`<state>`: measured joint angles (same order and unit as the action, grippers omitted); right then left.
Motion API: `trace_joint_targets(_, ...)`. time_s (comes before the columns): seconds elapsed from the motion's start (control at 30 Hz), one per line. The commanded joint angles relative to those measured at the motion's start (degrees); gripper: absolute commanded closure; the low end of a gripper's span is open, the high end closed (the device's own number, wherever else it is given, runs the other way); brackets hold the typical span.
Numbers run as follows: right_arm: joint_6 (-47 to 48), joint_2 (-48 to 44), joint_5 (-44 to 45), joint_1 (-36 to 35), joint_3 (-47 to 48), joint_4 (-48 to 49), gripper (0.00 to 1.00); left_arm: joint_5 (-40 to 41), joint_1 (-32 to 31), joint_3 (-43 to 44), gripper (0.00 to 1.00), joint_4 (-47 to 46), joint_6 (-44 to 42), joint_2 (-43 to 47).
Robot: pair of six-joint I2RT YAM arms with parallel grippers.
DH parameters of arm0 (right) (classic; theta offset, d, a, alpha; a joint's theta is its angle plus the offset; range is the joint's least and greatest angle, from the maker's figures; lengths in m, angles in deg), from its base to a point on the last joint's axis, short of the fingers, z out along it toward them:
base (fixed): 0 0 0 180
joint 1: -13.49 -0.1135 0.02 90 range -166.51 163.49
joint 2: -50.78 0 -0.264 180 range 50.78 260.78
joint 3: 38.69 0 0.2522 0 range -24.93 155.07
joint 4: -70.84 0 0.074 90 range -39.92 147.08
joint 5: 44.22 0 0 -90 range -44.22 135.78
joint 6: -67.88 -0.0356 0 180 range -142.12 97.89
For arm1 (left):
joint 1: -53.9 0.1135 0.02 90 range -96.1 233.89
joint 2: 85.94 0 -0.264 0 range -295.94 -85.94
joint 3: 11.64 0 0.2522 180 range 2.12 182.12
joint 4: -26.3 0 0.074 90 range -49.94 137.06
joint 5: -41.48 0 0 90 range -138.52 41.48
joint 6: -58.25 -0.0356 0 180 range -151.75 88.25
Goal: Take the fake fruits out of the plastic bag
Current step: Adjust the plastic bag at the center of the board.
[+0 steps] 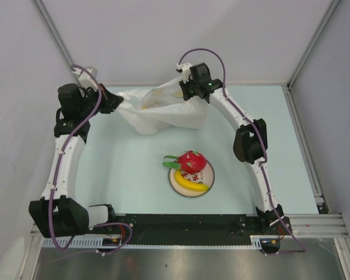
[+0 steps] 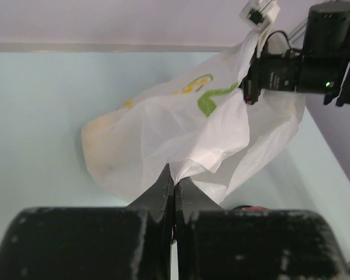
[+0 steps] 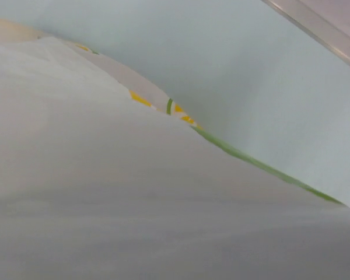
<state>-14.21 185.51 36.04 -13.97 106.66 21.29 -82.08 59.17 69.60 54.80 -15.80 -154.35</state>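
Note:
The plastic bag (image 1: 157,111) is held stretched and lifted at the back of the table between both grippers. My left gripper (image 1: 118,102) is shut on its left edge; the left wrist view shows the jaws pinched on a fold, gripper (image 2: 174,178), bag (image 2: 181,128). My right gripper (image 1: 185,88) grips the bag's upper right edge, also seen in the left wrist view (image 2: 249,87). The bag (image 3: 134,192) fills the right wrist view and hides the fingers. A yellow banana (image 1: 191,184) and a red fruit with green leaves (image 1: 191,161) lie on the plate. A faint yellow patch (image 2: 99,140) shows through the bag. The grapes are hidden.
The round white plate (image 1: 209,175) sits at the table's middle front. Grey walls close in the back and sides. The right arm's elbow (image 1: 249,143) stands to the right of the plate. The black base rail (image 1: 181,224) runs along the near edge.

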Motion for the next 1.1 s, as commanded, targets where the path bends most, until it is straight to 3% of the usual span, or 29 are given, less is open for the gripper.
trace_joint_targets(0.0, 6.16, 6.57, 6.83, -0.4, 9.44, 4.57, 0.77, -1.77, -1.58, 8.88, 1.0, -2.96, -3.46, -6.73)
trace_joint_targets(0.1, 6.51, 10.72, 8.67, 2.5, 19.57, 10.96, 0.8, -1.86, -2.81, 21.76, 1.0, -4.37, -3.03, -15.51)
trace_joint_targets(0.3, 9.15, 6.85, 12.11, 6.89, 16.14, 30.49, 0.94, -0.89, -3.69, 46.72, 1.0, -4.89, -3.02, -30.45)
trace_joint_targets(0.5, 8.97, 5.37, 15.8, 9.18, 19.49, 41.67, 1.0, -0.36, -4.84, 61.61, 1.0, -8.68, -5.66, -36.28)
trace_joint_targets(0.57, 11.51, 3.7, 14.58, 9.01, 16.18, 41.86, 1.0, -2.2, -4.84, 61.28, 1.0, -8.59, -7.32, -34.97)
trace_joint_targets(0.63, 12.92, -1.65, 13.61, 8.31, 9.07, 42.2, 1.0, -3.43, -4.75, 55.59, 1.0, -6.58, -8.38, -30.77)
trace_joint_targets(0.67, 13.54, -4.28, 12.82, 8.04, -0.62, 42.9, 1.0, -4.66, -4.84, 47.12, 1.0, -6.66, -8.47, -28.83)
trace_joint_targets(0.73, 13.72, -11.05, 11.24, 6.99, -10.25, 44.66, 1.0, -4.93, -4.84, 36.2, 1.0, -8.92, -8.13, -21.91)
trace_joint_targets(0.77, 14.15, -12.99, 10.71, 6.55, -15.69, 44.75, 1.0, -4.93, -4.84, 24.92, 1.0, -10.25, -7.95, -19.6)
trace_joint_targets(0.9, 16.35, -20.73, 10.35, 3.12, -39.41, 44.67, 1.0, -4.24, -9.74, 5.06, 1.0, -10.0, -9.7, -11.15)
trace_joint_targets(1.07, 13.21, -23.47, 7.55, -1.1, -46.6, 38.26, 0.98, -0.64, -14.67, -7.87, 1.0, -6.74, -8.4, -7.02)
